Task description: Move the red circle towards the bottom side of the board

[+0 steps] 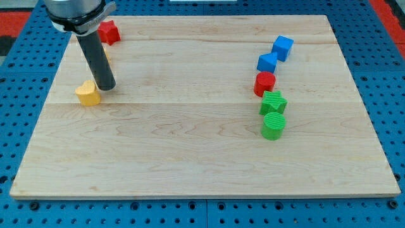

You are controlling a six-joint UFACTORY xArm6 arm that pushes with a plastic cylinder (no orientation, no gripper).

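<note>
The red circle (264, 83) sits at the view's right side of the wooden board (190, 158). It lies in a line of blocks, just below a blue block (267, 63) and just above a green star (273, 101). My tip (106, 88) rests on the board at the view's upper left, far to the left of the red circle. It stands right next to a yellow block (88, 93), on that block's right.
A blue cube (283, 47) lies at the top of the right-hand line and a green circle (273, 125) at its bottom. A red star (109, 31) sits near the top-left corner, behind the rod. A sliver of yellow (108, 57) shows beside the rod.
</note>
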